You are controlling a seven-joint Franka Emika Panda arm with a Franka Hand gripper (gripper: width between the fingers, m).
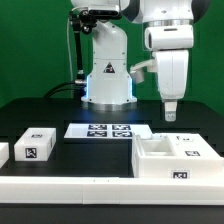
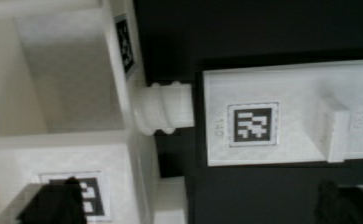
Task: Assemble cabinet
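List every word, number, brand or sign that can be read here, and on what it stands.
No word, brand or number can be read.
Triangular sign on the robot base: too small to read.
Square tags on the cabinet, the marker board and the small white block: patterns only, no letters.

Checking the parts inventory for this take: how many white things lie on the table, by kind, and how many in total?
cabinet: 1
small white blocks: 2, the second cut off at the exterior view's left edge
marker board: 1
long white bar along the front: 1
white tagged piece with a raised ridge, behind the cabinet: 1
Total: 6
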